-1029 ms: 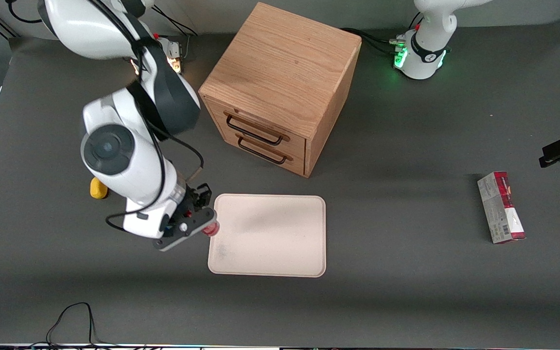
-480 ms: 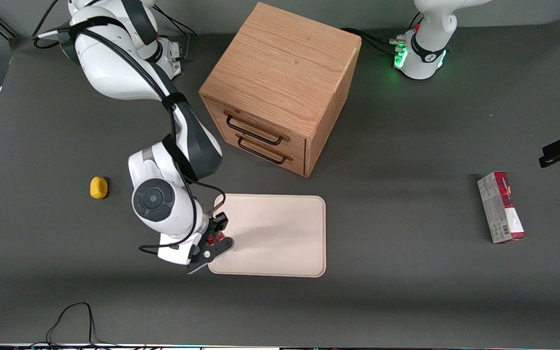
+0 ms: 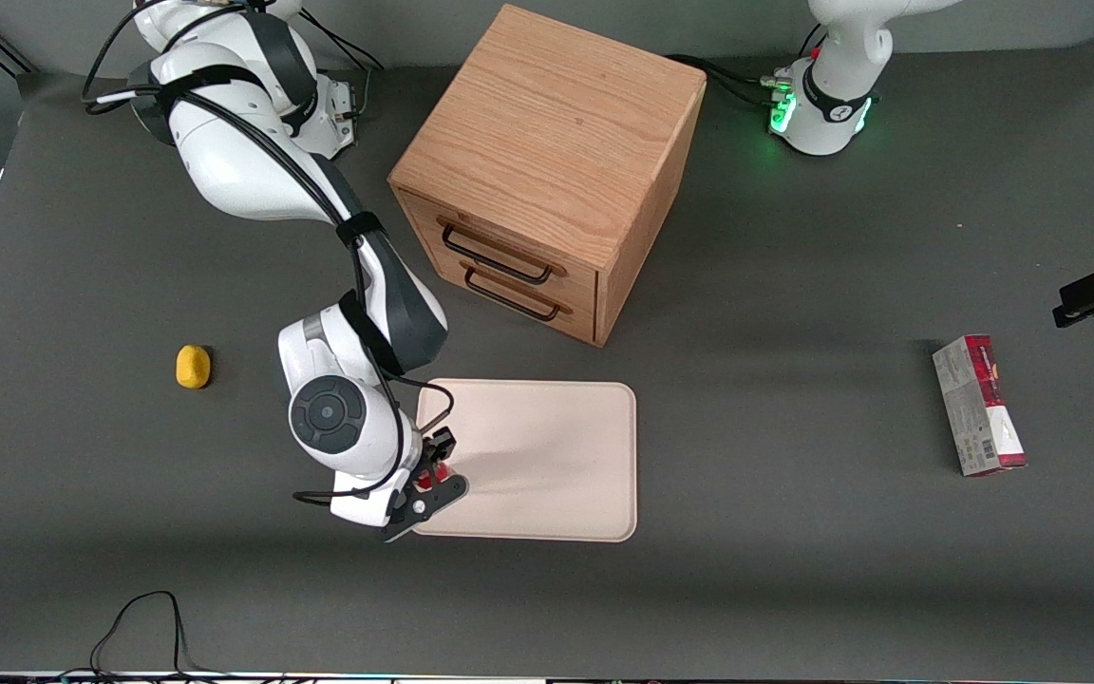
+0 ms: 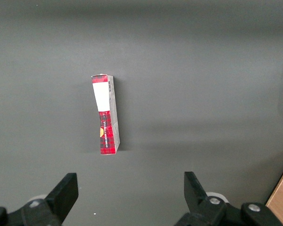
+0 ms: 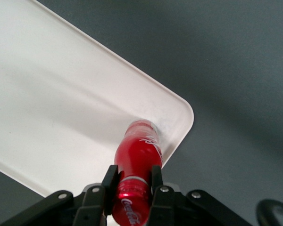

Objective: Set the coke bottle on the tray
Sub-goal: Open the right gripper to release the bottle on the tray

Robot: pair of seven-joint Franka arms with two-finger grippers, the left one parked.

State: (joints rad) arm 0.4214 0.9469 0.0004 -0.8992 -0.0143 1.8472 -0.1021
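The cream-white tray (image 3: 547, 456) lies on the dark table, nearer the front camera than the wooden cabinet. My right gripper (image 3: 430, 481) hangs over the tray's corner nearest the camera at the working arm's end. It is shut on the coke bottle (image 3: 426, 480), of which only a bit of red shows in the front view. In the right wrist view the gripper (image 5: 132, 182) clamps the red bottle (image 5: 137, 153) near its cap, both fingers (image 5: 110, 184) pressed on it. The bottle's red base points down at the tray (image 5: 61, 94) just inside the rounded corner. I cannot tell whether the base touches.
A wooden two-drawer cabinet (image 3: 547, 171) stands farther from the camera than the tray. A small yellow object (image 3: 193, 367) lies toward the working arm's end. A red-and-grey carton (image 3: 979, 406) lies toward the parked arm's end and also shows in the left wrist view (image 4: 106, 115).
My right arm has carried the bottle from beside the tray's edge toward the camera and onto the tray's near corner, and has come lower. The yellow object is now uncovered.
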